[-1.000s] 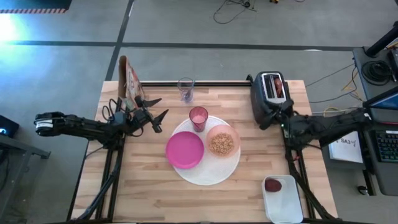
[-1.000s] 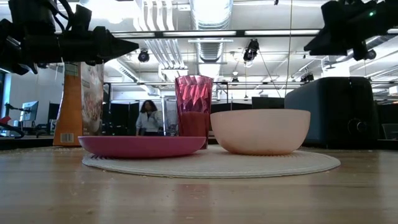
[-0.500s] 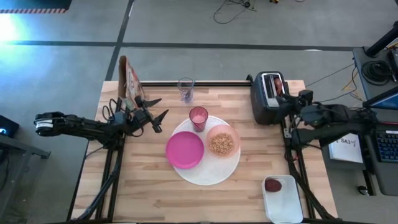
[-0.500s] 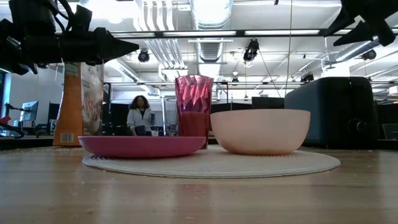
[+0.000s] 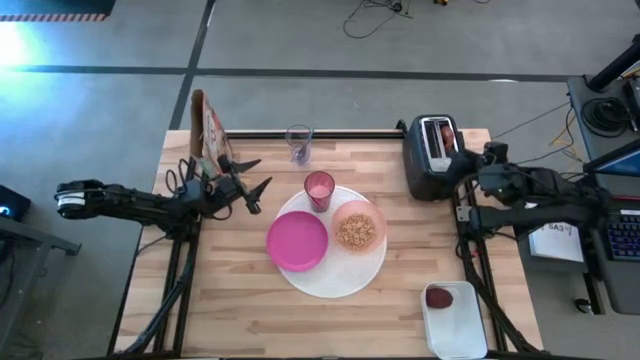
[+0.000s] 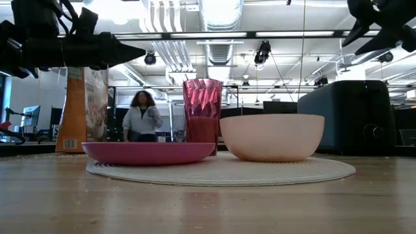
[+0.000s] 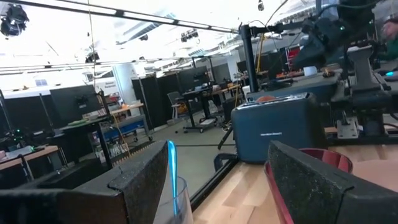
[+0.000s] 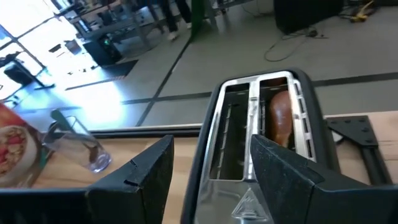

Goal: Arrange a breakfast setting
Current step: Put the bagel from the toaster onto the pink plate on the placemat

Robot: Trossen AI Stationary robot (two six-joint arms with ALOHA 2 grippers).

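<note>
**Claws held apart at both ends of the breakfast setting**

At the far left, the left claw (image 5: 252, 180) is being held above the counter (image 5: 240, 300), its fingers spread and gripping nothing. Just behind it, a cereal box (image 5: 210, 128) is being kept upright at the back edge. Farther along that edge, the glass (image 5: 298, 143) is standing, with something thin being held inside it, too small to identify.

In the middle, the white placemat (image 5: 340, 285) is being used as a base: the magenta plate (image 5: 297, 241) is lying on its left part, the bowl (image 5: 358, 227), filled with cereal, on its right part, and the tumbler (image 5: 319, 189) on its rear rim, just behind both.

To the right, a toaster (image 5: 430, 155) is standing at the back, and the bagel (image 8: 281, 116) is being held in one of its slots. The right claw (image 5: 461, 165) is being held open and empty right beside the toaster. Near the front right corner, the fruit (image 5: 439, 297) is lying in a white tray (image 5: 460, 325).
</note>
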